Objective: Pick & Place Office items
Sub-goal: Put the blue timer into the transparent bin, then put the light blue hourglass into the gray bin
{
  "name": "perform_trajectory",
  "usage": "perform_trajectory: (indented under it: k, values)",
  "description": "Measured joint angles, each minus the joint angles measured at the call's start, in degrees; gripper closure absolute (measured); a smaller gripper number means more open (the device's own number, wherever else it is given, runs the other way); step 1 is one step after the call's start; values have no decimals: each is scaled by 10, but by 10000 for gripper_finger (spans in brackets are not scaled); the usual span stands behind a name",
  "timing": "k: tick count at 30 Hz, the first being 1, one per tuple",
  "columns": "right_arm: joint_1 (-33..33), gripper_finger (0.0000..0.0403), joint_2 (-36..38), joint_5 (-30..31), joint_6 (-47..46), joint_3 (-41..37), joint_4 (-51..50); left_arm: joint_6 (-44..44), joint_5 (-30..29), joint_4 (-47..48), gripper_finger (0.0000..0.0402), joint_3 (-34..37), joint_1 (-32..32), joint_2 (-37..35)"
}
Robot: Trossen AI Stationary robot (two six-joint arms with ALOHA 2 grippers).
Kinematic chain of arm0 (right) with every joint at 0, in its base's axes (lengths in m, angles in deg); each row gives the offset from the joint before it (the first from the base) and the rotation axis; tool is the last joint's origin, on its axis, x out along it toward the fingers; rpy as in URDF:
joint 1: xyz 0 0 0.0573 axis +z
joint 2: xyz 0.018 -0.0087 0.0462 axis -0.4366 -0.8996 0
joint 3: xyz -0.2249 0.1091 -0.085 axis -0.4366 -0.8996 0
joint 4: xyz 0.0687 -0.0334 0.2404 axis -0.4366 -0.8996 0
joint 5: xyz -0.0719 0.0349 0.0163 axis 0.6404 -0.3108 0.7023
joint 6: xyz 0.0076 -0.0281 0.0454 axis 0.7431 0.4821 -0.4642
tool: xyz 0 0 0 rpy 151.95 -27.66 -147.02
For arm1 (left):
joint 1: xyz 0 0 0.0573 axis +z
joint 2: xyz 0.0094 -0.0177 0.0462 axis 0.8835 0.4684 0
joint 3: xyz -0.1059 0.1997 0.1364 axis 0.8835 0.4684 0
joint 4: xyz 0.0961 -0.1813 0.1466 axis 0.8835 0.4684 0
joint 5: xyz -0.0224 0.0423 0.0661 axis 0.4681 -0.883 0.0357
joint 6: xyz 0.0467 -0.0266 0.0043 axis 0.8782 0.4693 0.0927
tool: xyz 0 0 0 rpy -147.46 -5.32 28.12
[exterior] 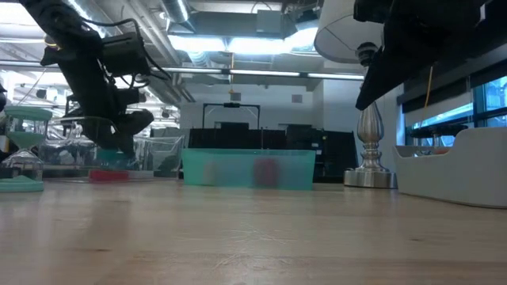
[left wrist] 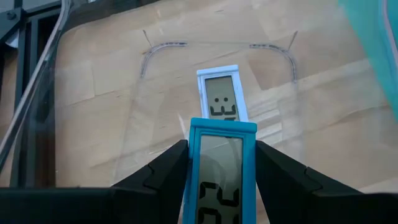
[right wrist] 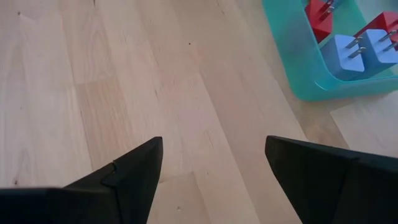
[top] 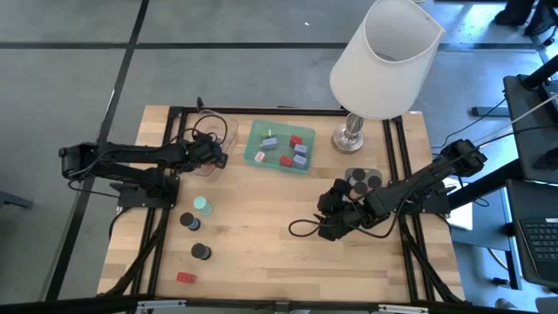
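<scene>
My left gripper (top: 216,157) (left wrist: 221,149) is over the clear tray (top: 218,129) (left wrist: 163,46) at the table's far left, shut on a flat teal-framed rectangle with a display (left wrist: 222,180). A white-framed rectangle (left wrist: 221,96) lies flat on the clear tray's floor just ahead of it. My right gripper (top: 328,225) (right wrist: 214,149) hangs open over bare wood right of centre, with nothing between its fingers. Loose on the table's left side lie a mint-green cap (top: 201,206), two black caps (top: 189,221) (top: 201,252) and a red rectangle (top: 185,277). My left gripper pinches the teal rectangle by its two long side edges (left wrist: 191,155) between the two fingers (left wrist: 165,171). The fingers slant down from the table's left and lie along the rectangle, display up. Its free end (left wrist: 222,124) juts out over the white rectangle; whether they touch I cannot tell.
The green tray (top: 255,144) (exterior: 249,169) (right wrist: 292,68) at the far middle holds red, blue and lavender blocks. A big white-shaded lamp (top: 384,57) stands far right, and a grey tray (top: 362,171) with black caps lies by its base. Open wood lies at the near middle.
</scene>
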Motion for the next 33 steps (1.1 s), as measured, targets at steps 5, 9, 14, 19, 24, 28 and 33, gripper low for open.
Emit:
perform_trajectory:
  k: [5,9,14,19,24,28,33]
  values:
    - [0,116,0,1,0,0,0,0,0,-7,221,0,0,0]
    - [0,116,0,1,0,0,0,11,0,-7,210,-10,0,0]
    - [0,116,0,1,0,0,0,45,6,-3,197,-38,0,0]
    - [0,116,0,1,0,0,0,111,29,20,190,-91,0,0]
    - [0,116,0,1,1,0,0,189,134,42,190,-154,-17,0]
    - [0,116,0,1,5,0,0,212,243,42,190,-180,-64,0]
    - [0,116,0,1,5,0,0,187,372,24,190,-184,-172,0]
